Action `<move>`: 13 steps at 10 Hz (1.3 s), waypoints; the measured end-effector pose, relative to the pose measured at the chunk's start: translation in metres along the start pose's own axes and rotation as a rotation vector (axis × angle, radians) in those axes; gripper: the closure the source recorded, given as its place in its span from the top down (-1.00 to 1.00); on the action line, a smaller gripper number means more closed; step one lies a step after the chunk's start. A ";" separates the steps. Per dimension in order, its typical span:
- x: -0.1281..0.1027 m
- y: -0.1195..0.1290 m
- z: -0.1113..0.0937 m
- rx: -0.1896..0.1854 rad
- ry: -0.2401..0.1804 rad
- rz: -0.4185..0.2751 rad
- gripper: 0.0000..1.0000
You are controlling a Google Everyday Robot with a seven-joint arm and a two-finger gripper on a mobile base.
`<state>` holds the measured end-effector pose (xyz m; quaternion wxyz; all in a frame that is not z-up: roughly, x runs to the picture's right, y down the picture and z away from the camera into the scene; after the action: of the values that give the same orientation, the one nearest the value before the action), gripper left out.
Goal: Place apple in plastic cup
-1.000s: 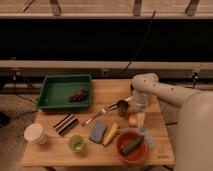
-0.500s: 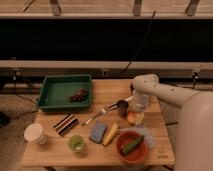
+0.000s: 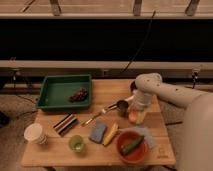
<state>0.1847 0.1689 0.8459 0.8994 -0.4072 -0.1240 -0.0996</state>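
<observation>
The apple (image 3: 133, 118), small and orange-yellow with a reddish blush, lies on the wooden table (image 3: 50, 155) right of centre. My gripper (image 3: 136, 109) hangs straight down over it at the end of the white arm (image 3: 165, 92), which reaches in from the right; its tips are at the apple's top. The plastic cup (image 3: 76, 144), short and light green, stands upright near the table's front edge, well to the left of the apple and the gripper.
A dark metal cup (image 3: 121, 107) stands just left of the gripper, with a spoon (image 3: 95, 118) beside it. A blue sponge (image 3: 98, 132) and a banana (image 3: 111, 134) lie between apple and plastic cup. Also here: red bowl with cucumber (image 3: 132, 146), white paper cup (image 3: 34, 133), green tray (image 3: 55, 90) with grapes.
</observation>
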 end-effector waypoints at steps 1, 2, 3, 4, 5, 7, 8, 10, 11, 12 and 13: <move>0.001 -0.001 -0.008 0.010 0.000 0.001 -1.00; 0.002 -0.004 -0.026 0.028 0.001 0.002 -1.00; 0.002 -0.005 -0.040 0.039 0.002 -0.001 -1.00; 0.000 -0.005 -0.051 0.047 0.002 -0.006 -1.00; -0.005 -0.002 -0.067 0.054 -0.001 -0.023 -1.00; -0.023 0.005 -0.081 0.057 -0.009 -0.064 -1.00; -0.037 0.008 -0.083 0.054 -0.013 -0.093 -1.00; -0.074 0.009 -0.086 0.060 -0.019 -0.167 -1.00; -0.086 0.008 -0.084 0.059 -0.019 -0.194 -1.00; -0.103 0.007 -0.079 0.057 -0.017 -0.234 -1.00; -0.116 0.006 -0.075 0.057 -0.012 -0.263 -1.00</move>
<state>0.0871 0.1251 0.7585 0.8889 -0.3624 -0.1847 -0.2107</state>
